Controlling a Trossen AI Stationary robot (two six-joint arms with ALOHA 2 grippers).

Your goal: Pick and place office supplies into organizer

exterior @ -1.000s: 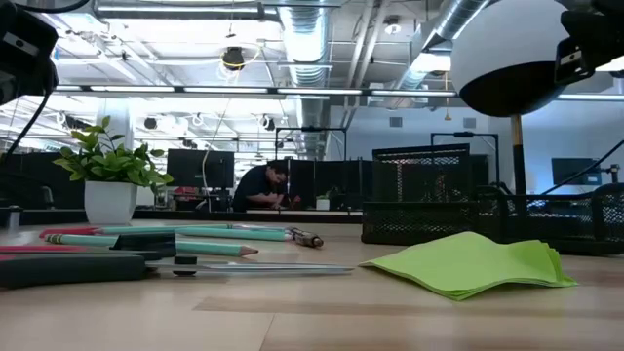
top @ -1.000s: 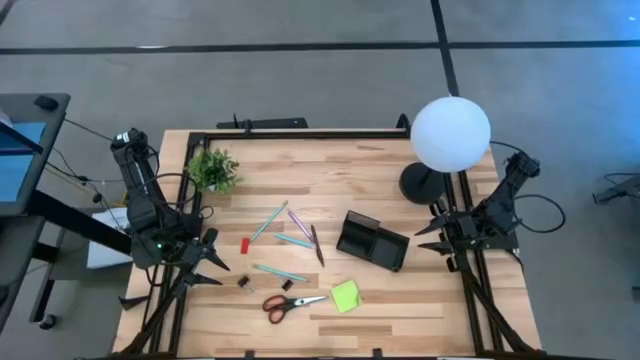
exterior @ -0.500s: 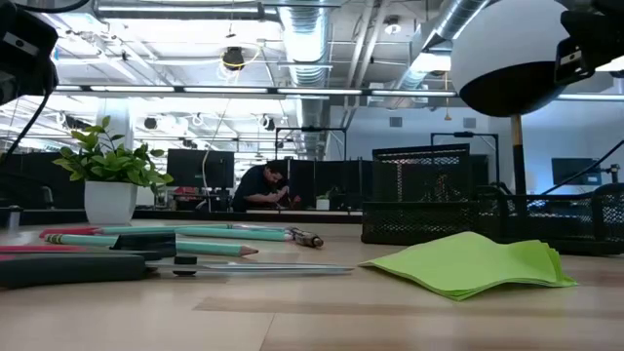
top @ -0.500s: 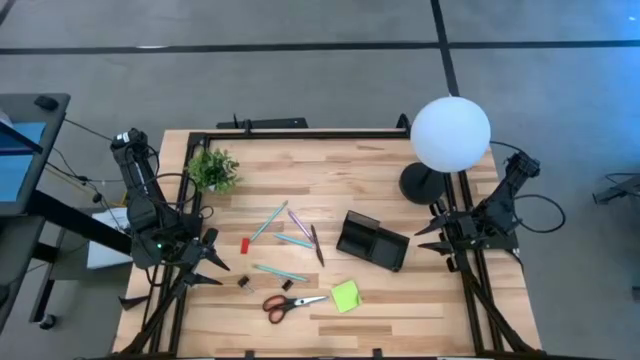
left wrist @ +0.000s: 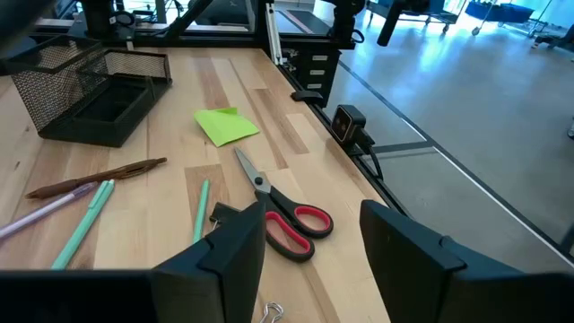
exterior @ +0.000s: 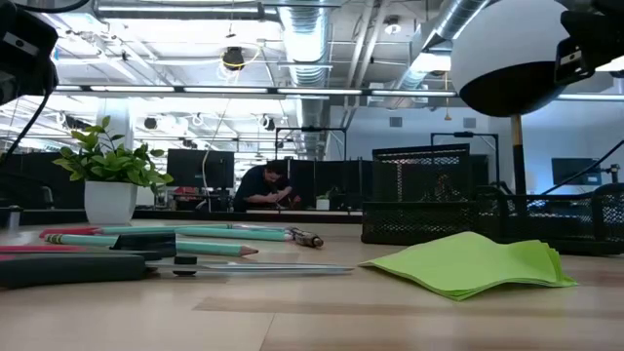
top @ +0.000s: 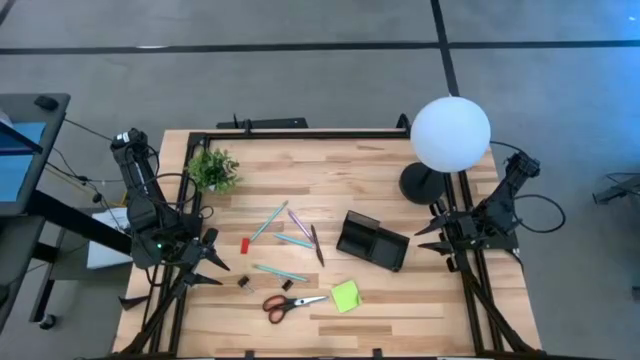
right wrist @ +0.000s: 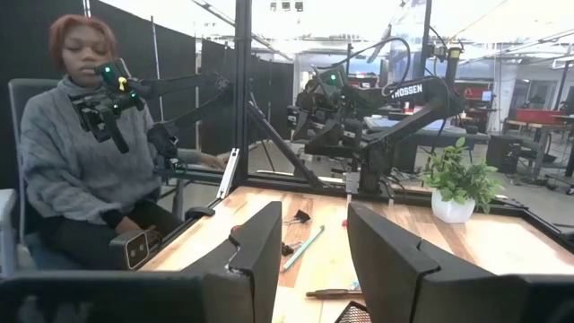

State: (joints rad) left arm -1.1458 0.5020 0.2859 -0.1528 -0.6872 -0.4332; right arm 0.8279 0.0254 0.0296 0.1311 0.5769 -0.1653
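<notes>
Basically nothing's placed yet: scissors, pens and sticky pad lie loose beside my empty organizer. My left gripper and right gripper wait at the table's sides, fingers apart, holding nothing.

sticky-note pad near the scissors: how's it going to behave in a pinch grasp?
The lime-green sticky-note pad is probably floppy: the low view shows its top sheets lifted and curled, so the fingers may catch only a few. It lies flat on the table, so a slide seems likelier than a roll. It looks light; the scissors lie close beside it.
</notes>
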